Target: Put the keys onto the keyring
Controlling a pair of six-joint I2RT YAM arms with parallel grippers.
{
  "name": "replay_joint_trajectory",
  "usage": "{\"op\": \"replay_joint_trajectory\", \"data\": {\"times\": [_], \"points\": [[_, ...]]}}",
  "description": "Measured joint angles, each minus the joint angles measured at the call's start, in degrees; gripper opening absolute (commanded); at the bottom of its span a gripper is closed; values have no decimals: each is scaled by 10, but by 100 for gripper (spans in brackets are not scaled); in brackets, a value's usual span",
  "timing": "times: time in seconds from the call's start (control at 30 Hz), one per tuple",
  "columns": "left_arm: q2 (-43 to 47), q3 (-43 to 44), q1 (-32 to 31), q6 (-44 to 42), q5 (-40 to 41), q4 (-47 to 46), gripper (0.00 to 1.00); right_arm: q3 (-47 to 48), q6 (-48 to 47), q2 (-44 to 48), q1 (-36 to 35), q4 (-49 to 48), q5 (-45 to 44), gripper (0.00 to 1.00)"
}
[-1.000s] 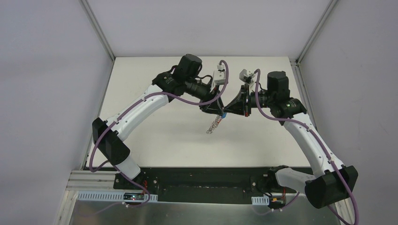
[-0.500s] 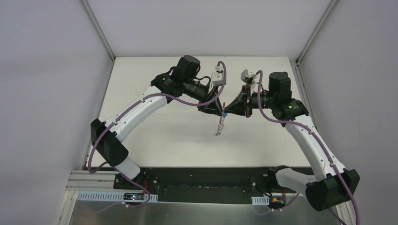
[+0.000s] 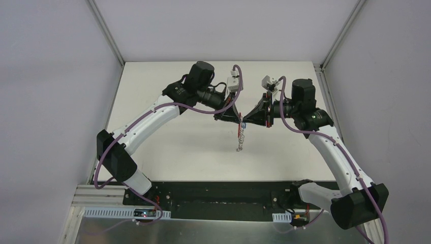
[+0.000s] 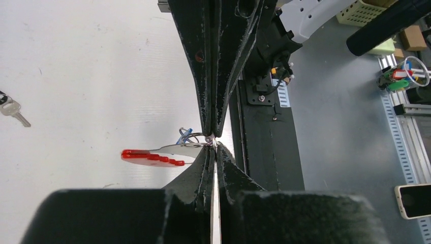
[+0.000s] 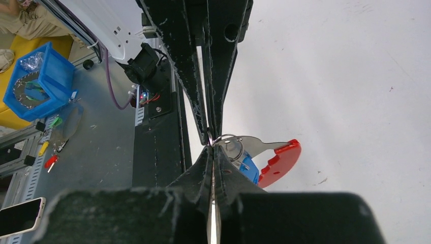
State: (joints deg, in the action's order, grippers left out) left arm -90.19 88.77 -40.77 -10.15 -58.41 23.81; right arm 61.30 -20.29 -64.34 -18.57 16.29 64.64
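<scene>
Left fingers (image 4: 197,175) look pinched together on the little wire ring of the keyring (image 4: 178,149). My right fingers (image 5: 199,173) are clamped on that same ring, meeting the left ones tip to tip. The red band (image 5: 279,161) sticks out just beside the tips, with the blue key (image 5: 248,169) tucked against it. The chain (image 3: 240,140) dangles below the fingers, above the tabletop (image 3: 167,152). The silver key (image 4: 10,109) lies on the tabletop, well apart from them.

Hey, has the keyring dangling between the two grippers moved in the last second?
Yes. The keyring hung slanting left before; its free end has now swung right and nearer the black base plate.
</scene>
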Motion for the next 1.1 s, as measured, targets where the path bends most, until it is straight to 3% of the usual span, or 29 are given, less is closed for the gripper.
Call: {"op": "replay_joint_trajectory", "data": {"times": [0.17,0.3,0.5,0.6,0.83,1.1], "points": [[0,0,1,7,10,2,0,-10,4,4,1,-14,5,1],[-4,23,-2,4,41,45,0,-16,2,5,0,-18,5,18],[-42,170,-8,-18,99,205,0,-15,-19,10,1,-4,-8,40],[-66,242,-12,-30,115,279,0,-14,-26,10,1,2,-10,46],[-107,301,-27,-36,144,387,0,5,-31,10,-1,8,-9,49],[-125,309,-39,-40,162,426,0,13,-29,9,-8,4,3,45]]}}
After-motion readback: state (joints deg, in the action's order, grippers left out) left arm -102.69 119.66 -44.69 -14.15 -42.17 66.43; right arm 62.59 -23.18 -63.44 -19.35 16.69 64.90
